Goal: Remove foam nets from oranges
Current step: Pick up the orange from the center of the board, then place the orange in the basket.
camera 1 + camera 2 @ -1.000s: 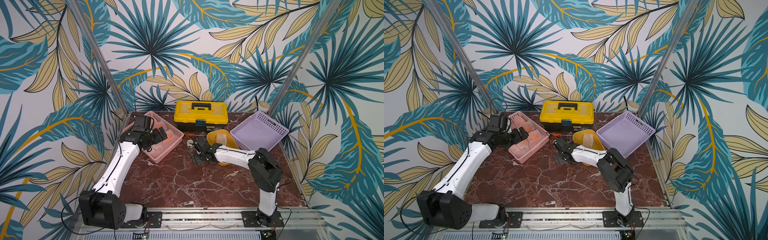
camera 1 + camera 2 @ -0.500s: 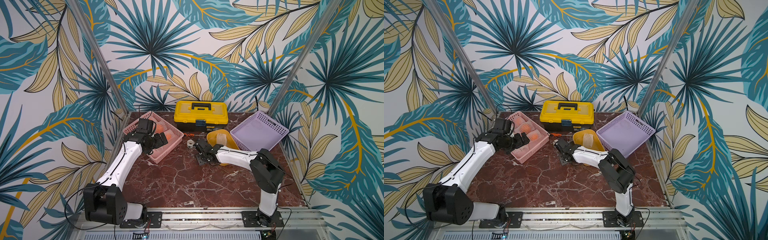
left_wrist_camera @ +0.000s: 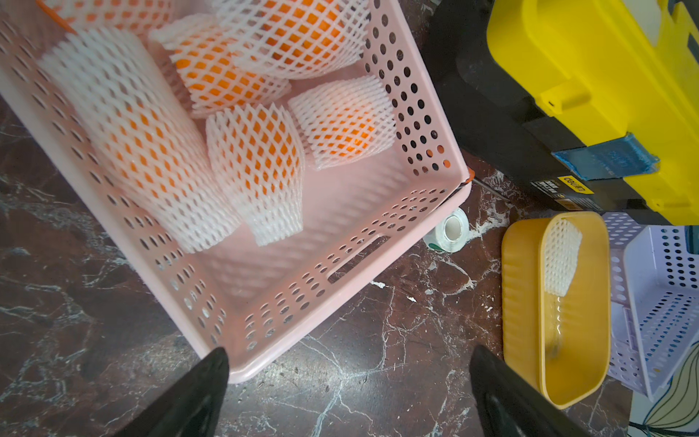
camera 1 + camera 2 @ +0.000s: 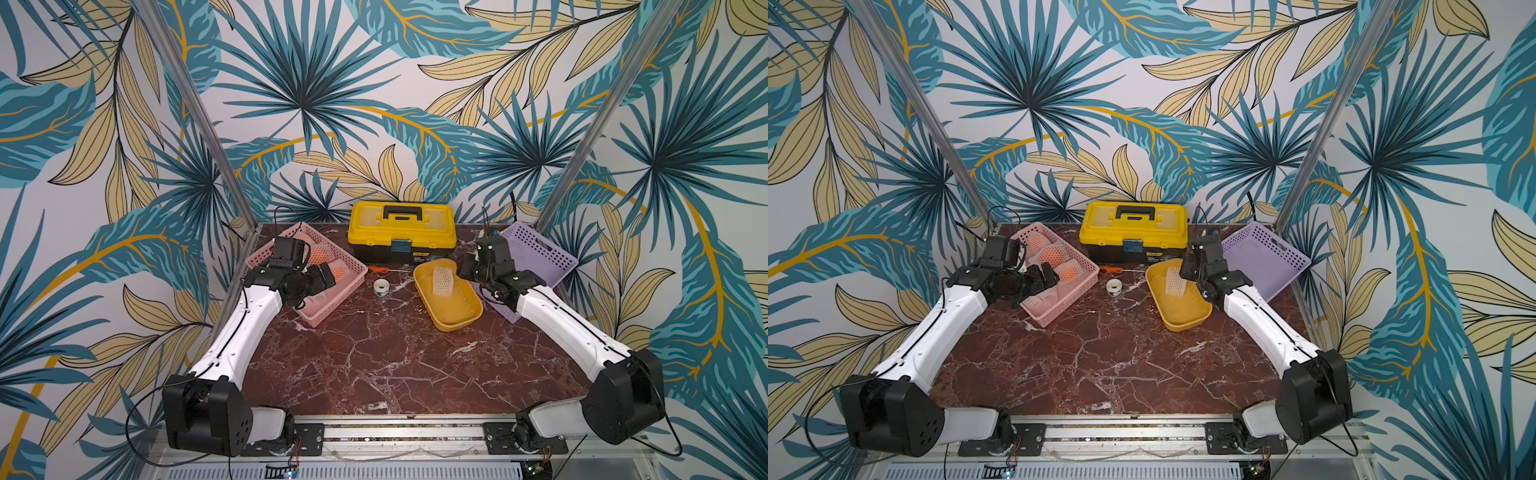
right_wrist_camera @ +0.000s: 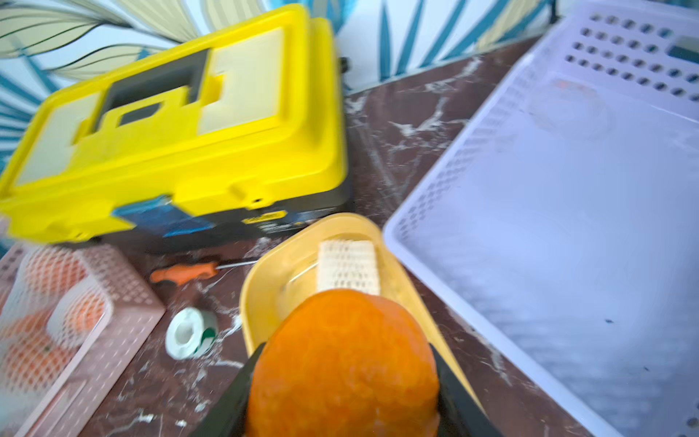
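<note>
A bare orange [image 5: 342, 363] sits between the fingers of my right gripper [image 5: 343, 353], which is shut on it; in both top views the gripper [image 4: 466, 269] [image 4: 1187, 268] hides the fruit and hovers between the yellow tray and the purple basket. One empty foam net [image 4: 441, 280] [image 5: 348, 265] lies in the yellow tray [image 4: 453, 318]. Several oranges in foam nets [image 3: 257, 151] [image 4: 320, 254] fill the pink basket [image 3: 340, 280]. My left gripper [image 3: 350, 378] [image 4: 328, 276] is open above the pink basket's near corner, holding nothing.
A yellow toolbox [image 4: 401, 228] stands at the back. An orange-handled screwdriver [image 4: 380, 270] and a roll of white tape [image 4: 380, 286] lie between the pink basket and the tray. The purple basket [image 4: 540, 253] [image 5: 567, 227] is at the back right.
My right gripper has closed on the orange and swung from the table's middle to the right and back, beside the purple basket. The left gripper shifted slightly along the pink basket.
</note>
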You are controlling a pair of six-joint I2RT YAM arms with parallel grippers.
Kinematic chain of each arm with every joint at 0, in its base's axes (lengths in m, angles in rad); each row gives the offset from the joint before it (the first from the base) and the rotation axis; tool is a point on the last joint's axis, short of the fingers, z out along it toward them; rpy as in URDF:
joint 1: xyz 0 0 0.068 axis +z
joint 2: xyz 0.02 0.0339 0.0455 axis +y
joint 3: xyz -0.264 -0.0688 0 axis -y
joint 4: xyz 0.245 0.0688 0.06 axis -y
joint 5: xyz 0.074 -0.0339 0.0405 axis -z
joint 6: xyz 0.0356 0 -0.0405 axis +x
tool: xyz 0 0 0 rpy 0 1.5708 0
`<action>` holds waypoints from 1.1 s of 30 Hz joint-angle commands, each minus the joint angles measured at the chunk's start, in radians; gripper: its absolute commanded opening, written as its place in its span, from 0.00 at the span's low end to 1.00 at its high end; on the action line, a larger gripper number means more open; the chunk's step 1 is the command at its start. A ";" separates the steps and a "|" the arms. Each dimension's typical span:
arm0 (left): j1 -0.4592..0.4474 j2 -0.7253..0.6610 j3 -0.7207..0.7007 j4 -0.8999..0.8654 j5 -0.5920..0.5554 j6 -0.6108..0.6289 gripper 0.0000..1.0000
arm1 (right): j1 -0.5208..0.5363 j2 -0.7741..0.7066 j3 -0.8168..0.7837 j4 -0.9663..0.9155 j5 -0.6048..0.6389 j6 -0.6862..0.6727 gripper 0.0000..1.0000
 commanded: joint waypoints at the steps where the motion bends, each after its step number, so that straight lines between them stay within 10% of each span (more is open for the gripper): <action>1: 0.008 -0.031 -0.017 0.019 0.019 0.012 1.00 | -0.100 0.073 0.006 -0.023 -0.022 0.055 0.57; 11: 0.008 -0.044 -0.018 0.020 0.029 0.014 1.00 | -0.274 0.408 0.184 -0.024 -0.063 0.046 0.63; 19: 0.013 -0.042 -0.020 0.020 0.026 0.017 1.00 | -0.294 0.458 0.229 -0.025 -0.103 0.036 0.88; 33: 0.022 0.010 -0.011 0.030 0.043 0.056 0.99 | -0.272 -0.165 -0.252 0.415 -0.267 0.211 0.91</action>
